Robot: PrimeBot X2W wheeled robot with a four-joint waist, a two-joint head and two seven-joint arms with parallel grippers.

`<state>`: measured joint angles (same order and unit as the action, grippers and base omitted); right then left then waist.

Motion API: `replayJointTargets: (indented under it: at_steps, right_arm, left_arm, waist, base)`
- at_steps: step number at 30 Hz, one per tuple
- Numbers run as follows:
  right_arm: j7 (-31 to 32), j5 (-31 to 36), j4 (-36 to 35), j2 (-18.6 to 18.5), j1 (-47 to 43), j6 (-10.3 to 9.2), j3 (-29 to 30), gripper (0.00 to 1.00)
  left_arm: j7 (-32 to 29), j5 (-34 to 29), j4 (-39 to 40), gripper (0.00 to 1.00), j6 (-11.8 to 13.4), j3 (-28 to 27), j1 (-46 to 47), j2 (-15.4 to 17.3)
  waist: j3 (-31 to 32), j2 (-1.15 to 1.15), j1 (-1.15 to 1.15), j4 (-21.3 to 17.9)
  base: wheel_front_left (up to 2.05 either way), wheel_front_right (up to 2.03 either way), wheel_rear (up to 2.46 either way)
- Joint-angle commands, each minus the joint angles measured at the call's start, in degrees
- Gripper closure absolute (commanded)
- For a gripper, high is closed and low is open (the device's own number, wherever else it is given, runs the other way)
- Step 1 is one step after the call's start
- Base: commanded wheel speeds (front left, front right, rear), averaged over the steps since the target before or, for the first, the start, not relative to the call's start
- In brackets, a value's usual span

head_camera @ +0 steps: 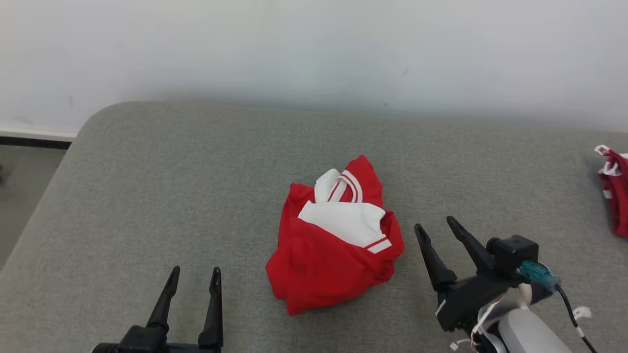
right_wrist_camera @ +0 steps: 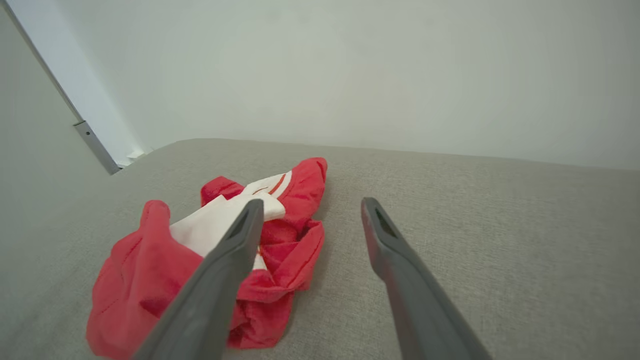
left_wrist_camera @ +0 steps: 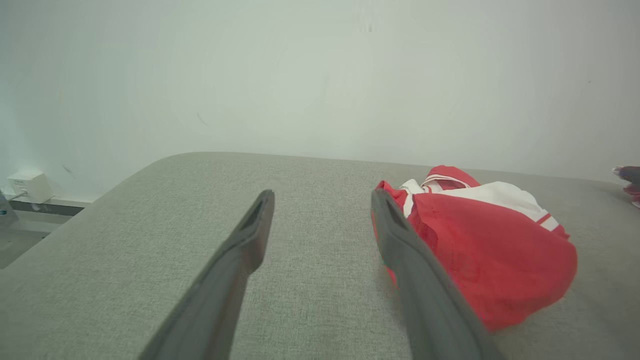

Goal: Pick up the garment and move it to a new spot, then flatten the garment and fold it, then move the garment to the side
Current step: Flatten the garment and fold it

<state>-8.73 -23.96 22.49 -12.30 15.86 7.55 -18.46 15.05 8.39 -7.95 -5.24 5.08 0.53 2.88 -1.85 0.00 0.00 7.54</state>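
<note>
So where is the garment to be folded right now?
The garment lies crumpled on the grey cushion, centre of the head view, between the left gripper and right gripper, nearer the right, untouched.

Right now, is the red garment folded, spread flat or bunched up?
Bunched up: the garment lies in a crumpled heap on the cushion, white panel and striped trim tucked among red folds.

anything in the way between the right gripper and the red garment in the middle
Nothing visible does. The right gripper, jaws open, is just right of the crumpled red and white garment, with only bare grey cushion between them. The other red garment lies farther right, out of the path.
</note>
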Motion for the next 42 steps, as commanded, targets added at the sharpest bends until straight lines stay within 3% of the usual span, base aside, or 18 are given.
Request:
replayJointTargets:
  at_steps: [1,11,12,13,14,21,26,35,42]
  right_arm:
    - [0.31,-0.81,2.39,-0.23,2.89,-0.12,-1.65,0.0]
    - [0.83,-6.26,17.03,-0.66,12.55,-0.12,-9.01,0.0]
    - [0.88,-7.07,18.32,-0.52,13.12,-0.12,-9.62,0.08]
    - [0.7,-7.7,19.36,-0.51,13.71,-0.12,-10.15,0.75]
    - [0.19,-8.2,20.31,-0.64,14.41,-0.12,-10.8,1.0]
    - [-4.13,-10.76,23.87,-1.4,19.57,-0.12,-14.3,1.0]
    - [-6.42,-10.99,20.85,-3.05,22.74,-0.12,-11.16,1.0]
    - [-6.42,-6.81,4.97,-6.38,12.48,-0.12,7.01,1.0]
    - [-6.42,-5.92,-3.34,-2.93,-2.34,-0.12,22.93,1.0]
  left_arm:
    - [0.18,0.43,-0.18,0.0,0.12,0.71,1.26,0.02]
    - [0.18,1.96,-1.35,0.0,0.62,3.49,3.46,0.02]
    - [0.18,2.09,-1.34,0.0,0.73,3.66,3.43,0.01]
    - [0.18,2.23,-1.3,0.0,0.87,3.81,3.35,0.01]
    - [0.18,2.27,-1.39,0.0,0.93,3.83,3.31,0.01]
    - [0.18,2.88,-1.47,0.0,1.59,3.54,2.72,0.01]
    - [0.18,3.13,-1.09,0.0,1.76,3.32,2.31,0.02]
    - [0.18,3.65,-0.6,0.0,2.62,3.09,1.19,0.03]
    - [0.18,3.61,-0.4,0.0,2.45,2.76,0.81,0.03]
  waist:
    - [-1.8,0.0,0.0,3.72]
    - [-4.04,0.0,0.0,10.44]
    - [-4.11,0.0,0.0,10.79]
    - [-4.2,0.0,0.0,11.12]
    - [-4.24,0.0,0.0,11.36]
    - [-3.59,0.0,0.0,10.5]
    - [-2.83,0.0,0.0,8.48]
    - [-2.34,0.0,0.0,5.19]
    - [-2.5,0.0,0.0,3.5]
  base:
    - [0.0,0.0,0.0]
    - [0.0,0.0,0.0]
    - [0.0,0.0,0.0]
    - [0.0,0.0,0.0]
    - [0.0,0.0,0.0]
    - [0.0,0.0,0.0]
    - [0.0,0.0,0.0]
    - [0.0,0.0,0.0]
    - [0.0,0.0,0.0]
